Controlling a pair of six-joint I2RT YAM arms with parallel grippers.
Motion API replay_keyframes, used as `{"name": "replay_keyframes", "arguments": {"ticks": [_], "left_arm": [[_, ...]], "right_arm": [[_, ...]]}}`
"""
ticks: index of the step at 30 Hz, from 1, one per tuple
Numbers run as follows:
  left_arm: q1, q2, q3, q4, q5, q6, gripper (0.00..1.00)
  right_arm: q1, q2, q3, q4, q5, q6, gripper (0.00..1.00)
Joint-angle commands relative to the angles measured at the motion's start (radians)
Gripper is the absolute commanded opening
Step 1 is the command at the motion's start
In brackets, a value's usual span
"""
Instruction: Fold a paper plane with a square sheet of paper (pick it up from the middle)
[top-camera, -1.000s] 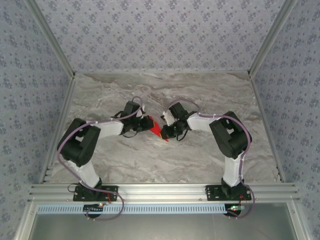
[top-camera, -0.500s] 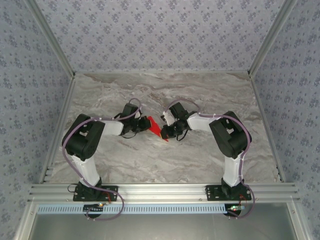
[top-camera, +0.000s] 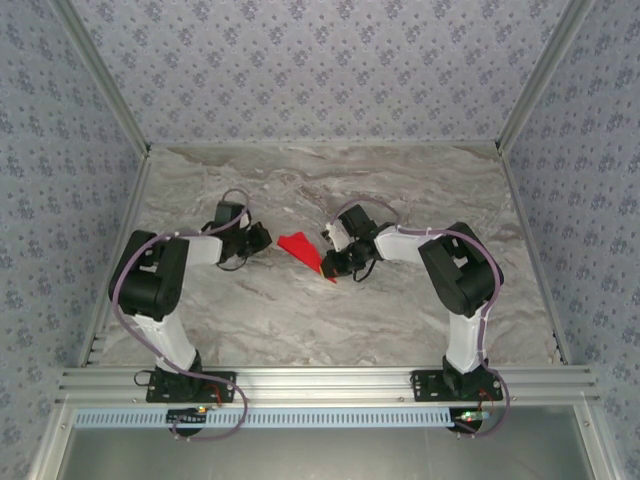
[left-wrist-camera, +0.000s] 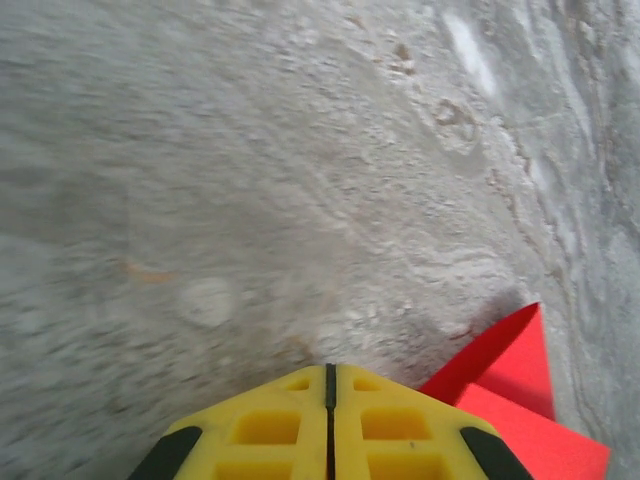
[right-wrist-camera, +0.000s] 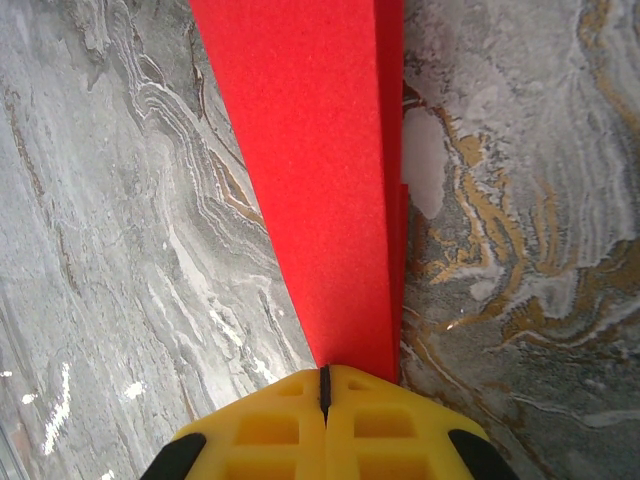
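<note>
Blocked at counter (top-camera: 300, 320) middle by the paper plane (top-camera: 302, 249) and right arm (top-camera: 400, 243); open toward far and near edges.

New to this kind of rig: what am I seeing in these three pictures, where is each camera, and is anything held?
Two robot arms are bolted at the near edge of a marble table, each ending in a two-finger gripper. The wide picture is from a fixed camera above and behind them. The other two are from cameras on the wrists, so the yellow fingers at the bottom are each arm's own. The one loose thing is a red paper plane, folded in layers. The right gripper is shut and presses one end of it to the table; the paper runs out from under its closed fingers. The left gripper is shut too, but empty and apart from the paper.
</note>
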Motion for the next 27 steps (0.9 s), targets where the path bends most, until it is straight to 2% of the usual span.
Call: {"name": "replay_keyframes", "arguments": {"ticks": [1,6,13,20,27], "left_arm": [[-0.007,-0.105,-0.017,-0.036,-0.005,0.004,0.08],[-0.122,-0.187,-0.058,0.029,0.001,-0.057,0.08],[-0.261,-0.074,-0.004,0.062,0.014,-0.069,0.08],[-0.294,0.05,0.055,0.03,-0.001,-0.071,0.07],[-0.295,0.07,0.073,-0.066,-0.067,-0.054,0.06]], "right_arm": [[0.004,0.073,-0.042,-0.145,0.077,-0.008,0.0],[0.008,0.077,-0.031,-0.143,0.073,-0.004,0.0],[0.008,0.067,-0.036,-0.127,0.058,-0.006,0.0],[0.016,0.035,-0.029,-0.109,0.042,-0.014,0.0],[0.023,-0.022,0.0,-0.082,0.025,-0.018,0.0]]}}
